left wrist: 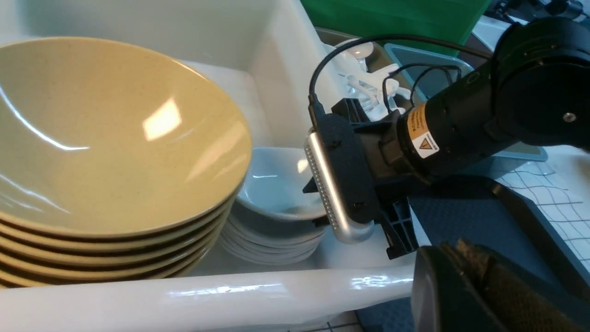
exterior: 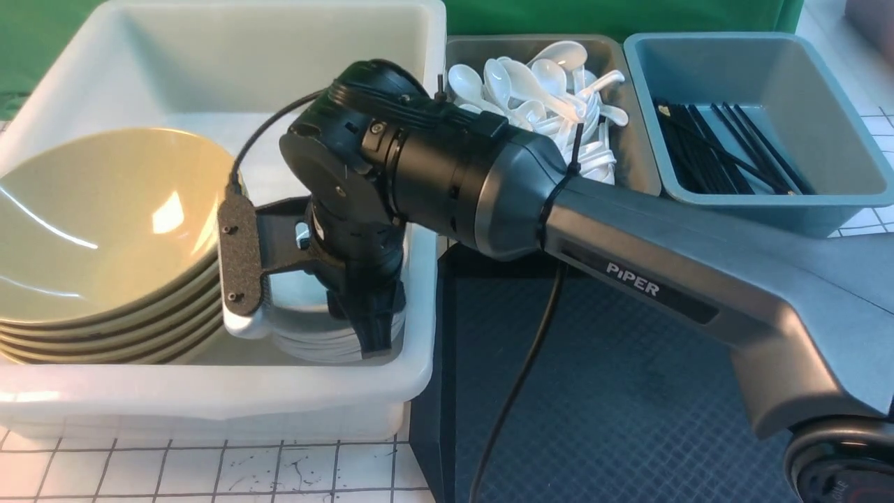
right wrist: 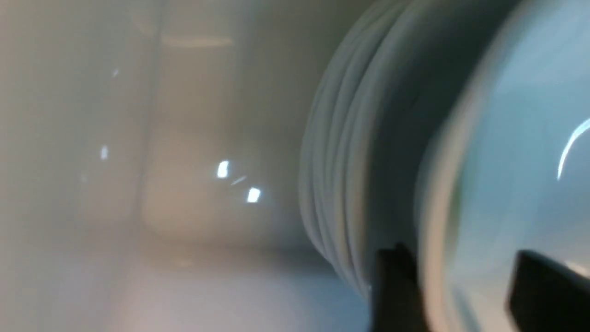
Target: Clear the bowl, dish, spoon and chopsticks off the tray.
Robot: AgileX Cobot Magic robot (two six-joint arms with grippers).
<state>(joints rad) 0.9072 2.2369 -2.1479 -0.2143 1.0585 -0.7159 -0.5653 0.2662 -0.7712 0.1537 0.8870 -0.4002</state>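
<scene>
White-tiled gridded tabletop (exterior: 209, 468), black diamond-textured tray (exterior: 628, 391), green backdrop (exterior: 614, 14)

- The bowl (exterior: 105, 216): wide, glossy olive-yellow, upright, topmost of a nested stack of like bowls at the left of the front view, inside a white bin (exterior: 209, 398).
- The dish (left wrist: 276, 184): small, white, upright, topping a stack of white dishes just right of the bowls in the same bin.
- The chopsticks (exterior: 726, 150): thin black sticks lying in the blue bin (exterior: 824, 91), upper right.
- The tray (exterior: 628, 391): black, diamond-textured, flat on the counter, lower right, its visible surface bare.
- The blue-marked spoon cannot be told apart among the white spoons (exterior: 538, 91), upper centre.
</scene>
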